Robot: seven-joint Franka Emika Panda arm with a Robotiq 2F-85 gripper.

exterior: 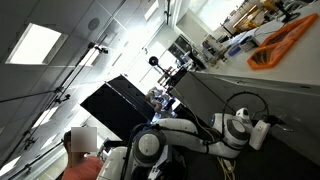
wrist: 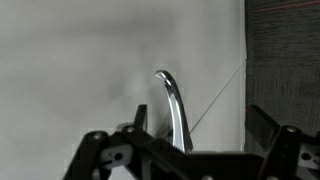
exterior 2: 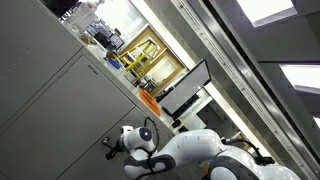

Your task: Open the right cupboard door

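Note:
In the wrist view the right cupboard door point(wrist: 70, 70) fills the picture as a flat pale grey-white panel. Its silver bar handle point(wrist: 173, 100) curves out from the panel near the door's edge. My gripper point(wrist: 195, 110) is open, with one finger on each side of the handle and gaps between both fingers and the handle. In an exterior view my gripper point(exterior 2: 112, 148) sits close against the pale cabinet front point(exterior 2: 60, 115). In an exterior view the arm point(exterior: 190, 135) reaches towards the cabinet.
A darker grey carpeted floor shows past the door's edge. An orange object point(exterior: 285, 42) lies on the counter top. A dark monitor point(exterior 2: 185, 88) stands behind the arm. A person point(exterior: 80, 150) is near the robot's base.

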